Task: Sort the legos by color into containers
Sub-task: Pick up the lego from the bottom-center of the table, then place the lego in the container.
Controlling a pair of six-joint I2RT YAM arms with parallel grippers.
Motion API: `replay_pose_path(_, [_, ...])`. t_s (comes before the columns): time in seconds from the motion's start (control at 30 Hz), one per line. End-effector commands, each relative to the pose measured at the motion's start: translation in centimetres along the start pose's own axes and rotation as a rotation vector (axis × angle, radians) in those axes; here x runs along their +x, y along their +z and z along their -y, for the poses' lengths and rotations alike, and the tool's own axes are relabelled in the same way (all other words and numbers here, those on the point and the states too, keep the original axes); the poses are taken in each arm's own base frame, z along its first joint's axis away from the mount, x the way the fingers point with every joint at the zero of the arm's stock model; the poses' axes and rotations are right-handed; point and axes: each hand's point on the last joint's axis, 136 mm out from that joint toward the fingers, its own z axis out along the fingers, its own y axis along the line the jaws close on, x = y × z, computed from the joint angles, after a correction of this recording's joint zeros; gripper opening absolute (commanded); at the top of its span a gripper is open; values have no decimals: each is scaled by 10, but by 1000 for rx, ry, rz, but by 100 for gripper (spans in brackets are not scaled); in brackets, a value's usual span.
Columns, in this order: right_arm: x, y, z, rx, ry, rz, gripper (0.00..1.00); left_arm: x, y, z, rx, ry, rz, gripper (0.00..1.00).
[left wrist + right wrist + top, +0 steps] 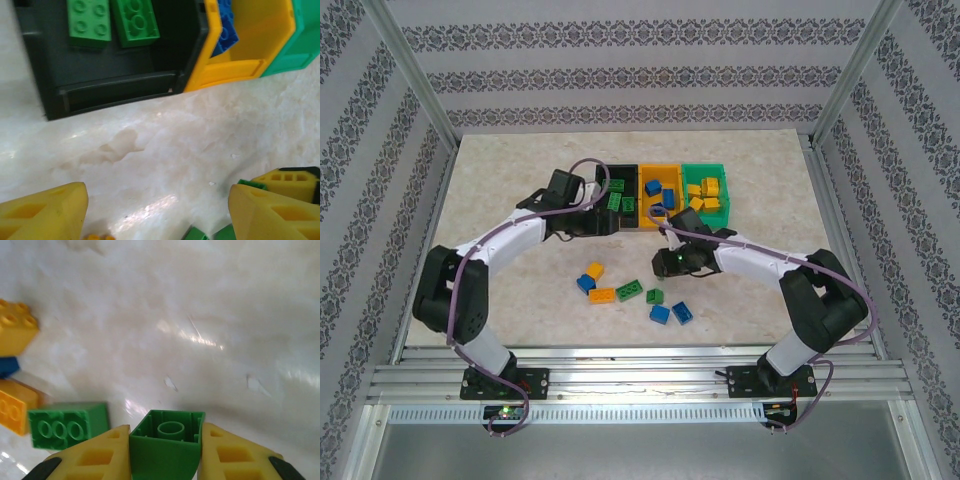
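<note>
Fingers, right wrist view: right fingers [95, 457] are pressed onto a green lego [167, 442], its hollow underside shown.
Left wrist view: left fingers [42, 212] are spread on nothing; the black bin [120, 82], holding green legos [115, 22], lies just ahead.
Top view: the black bin [623, 172] is seen up-left of the right arm; the held lego is hidden.

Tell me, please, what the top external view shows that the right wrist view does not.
Top external, not right wrist: a black rectangular plastic bin, an orange-yellow plastic bin and a green plastic bin, each holding bricks. Right wrist, not top external: the hollow underside of the green plastic brick gripped in the right hand. Both: the marbled tabletop, a loose green studded brick and an orange-yellow studded brick beside it.
</note>
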Motion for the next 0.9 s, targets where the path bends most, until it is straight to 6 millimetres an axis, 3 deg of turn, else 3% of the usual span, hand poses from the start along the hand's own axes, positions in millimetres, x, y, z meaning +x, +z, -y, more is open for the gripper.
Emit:
replay_pose_path(0.0, [-29,-1,-20,-41,-30,50,21,-7,-17,-7,19,-19,58,74])
replay_pose_path(0.33, [-141,11,-62,-105,-64,208,21,14,-33,-21,12,-65,53,74])
replay_pose_path(0.53, [-205,13,-64,-114,-48,289,21,23,-45,-25,-17,-67,66,74])
replay_pose_path(0.6, [-218,15,-58,-113,-20,292,24,25,-49,-26,-26,-66,72,74])
replay_pose_path(0.67, [-231,17,-54,-131,11,299,38,26,-52,-27,-32,-69,77,74])
replay_pose_path(0.7, [-234,18,-54,-144,19,300,39,26,-54,-28,-35,-70,80,74])
replay_pose_path(0.87, [-238,13,-58,-171,-2,308,48,28,-59,-31,-48,-76,91,74])
